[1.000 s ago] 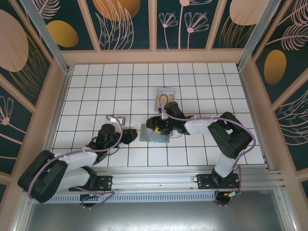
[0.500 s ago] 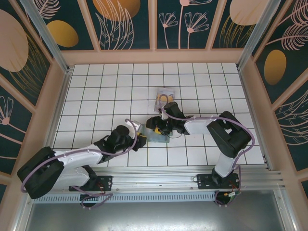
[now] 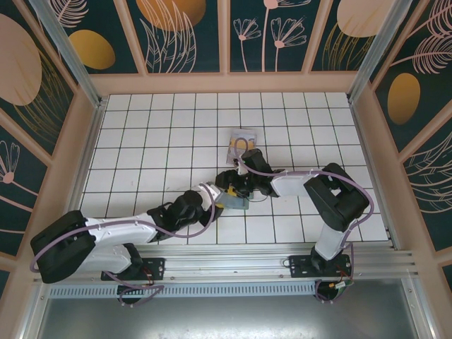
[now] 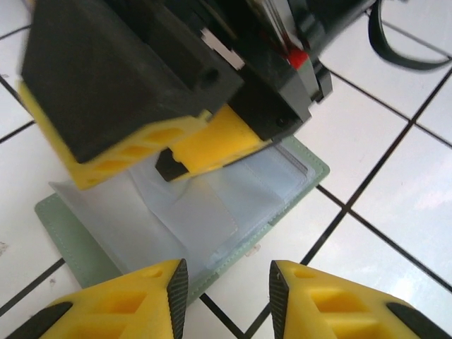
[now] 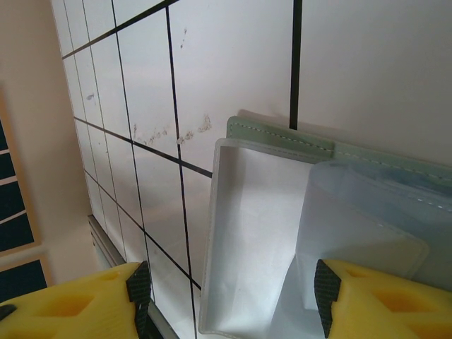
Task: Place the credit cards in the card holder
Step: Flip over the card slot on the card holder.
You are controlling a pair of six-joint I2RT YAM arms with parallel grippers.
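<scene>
Top view: card holder (image 3: 237,203) lies flat on the white tiled floor (image 3: 162,141), just below frame centre, mostly covered by the two arm heads that meet over it. Credit cards (image 3: 241,143) sit as a small pale stack with a yellow-orange patch, above centre, about two tiles up-frame from the holder and apart from both grippers. Left gripper (image 3: 217,203) comes in from the lower left and reaches the holder's left edge. Right gripper (image 3: 230,188) comes in from the right and sits over the holder's upper part. Left wrist view: card holder (image 4: 205,205) lies open, sage-green border showing, with a pale blue-grey lining and clear pockets face up. Left gripper (image 4: 226,296) is at the bottom edge, yellow fingers spread, a tile seam and the holder's near edge showing in the gap, nothing between the pads. Right gripper (image 4: 166,159) fills the upper left, black body with yellow fingers low over the clear pockets; contact cannot be told. Right wrist view: right gripper (image 5: 229,304) has its fingers wide apart at the lower corners. Card holder (image 5: 261,212) lies between them, a pale sleeve raised from the green edge, the right finger just beside a clear pocket. No card shows in the pockets.
</scene>
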